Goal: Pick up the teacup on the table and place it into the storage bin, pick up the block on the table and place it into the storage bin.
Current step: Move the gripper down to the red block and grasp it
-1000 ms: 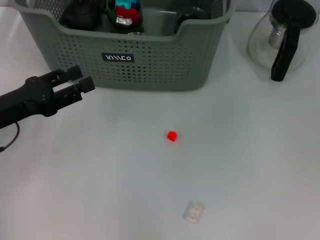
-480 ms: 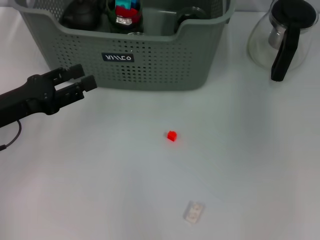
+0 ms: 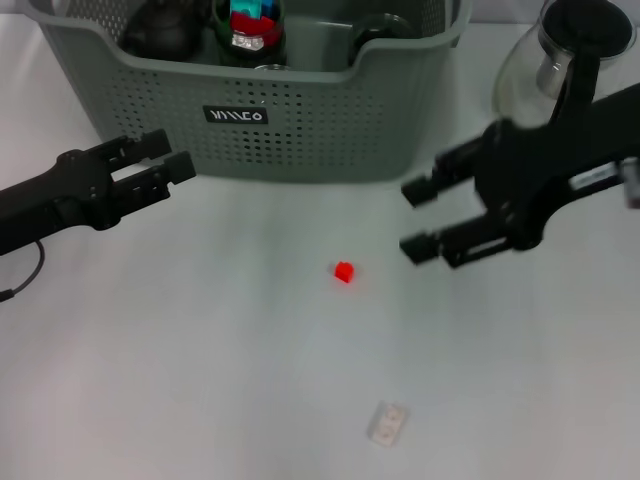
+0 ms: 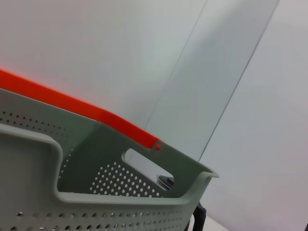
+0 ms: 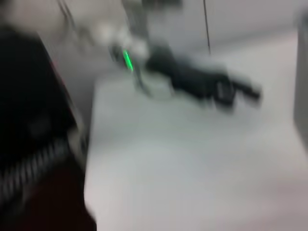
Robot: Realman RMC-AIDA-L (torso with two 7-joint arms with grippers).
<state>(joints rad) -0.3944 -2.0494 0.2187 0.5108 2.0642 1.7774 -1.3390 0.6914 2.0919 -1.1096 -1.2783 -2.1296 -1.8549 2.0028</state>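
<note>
I saw my right hand [image 3: 412,217] spread apart just right of the red block [image 3: 343,271] mid-tabletop, my left hand [image 3: 172,160] slightly apart before the bin [image 3: 300,125].

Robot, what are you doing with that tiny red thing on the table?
The right hand hangs open just beside the red block, not touching it. The block still sits on the white table, in front of the grey bin. The left hand waits open by the bin's front wall, holding nothing.
</note>
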